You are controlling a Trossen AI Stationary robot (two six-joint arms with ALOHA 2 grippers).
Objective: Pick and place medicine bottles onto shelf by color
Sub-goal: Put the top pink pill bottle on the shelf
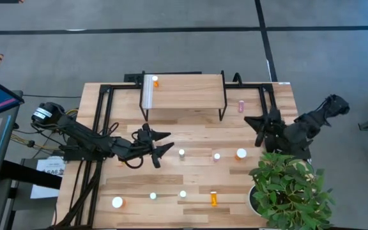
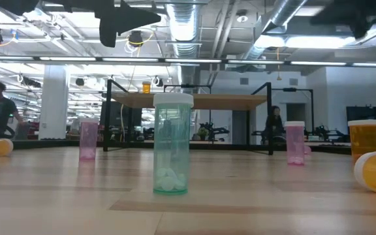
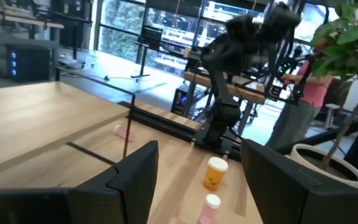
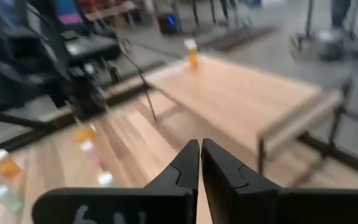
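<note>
Nearest the table's front edge stood a row of medicine bottles: a wide orange bottle [image 1: 117,202] at the left, two small pale green bottles [image 1: 153,196] beside it, and an orange bottle lying on its side [image 1: 214,199] toward the right. In the low view, a pale green bottle [image 2: 172,143] stood upright closest to the camera.

Farther back, a second row of three bottles [image 1: 216,156] stood mid-table. At that same depth, the left gripper [image 1: 160,142] hovered above the tabletop with its fingers spread wide and nothing between them. The right gripper [image 1: 254,129] moved near the right side of the table beside a potted plant [image 1: 289,185], its fingers pressed together and empty.

Beyond these, a pink bottle [image 1: 241,106] lay on the table just right of the shelf [image 1: 184,91]. One orange bottle [image 1: 154,81] stood on the shelf's far left corner.
</note>
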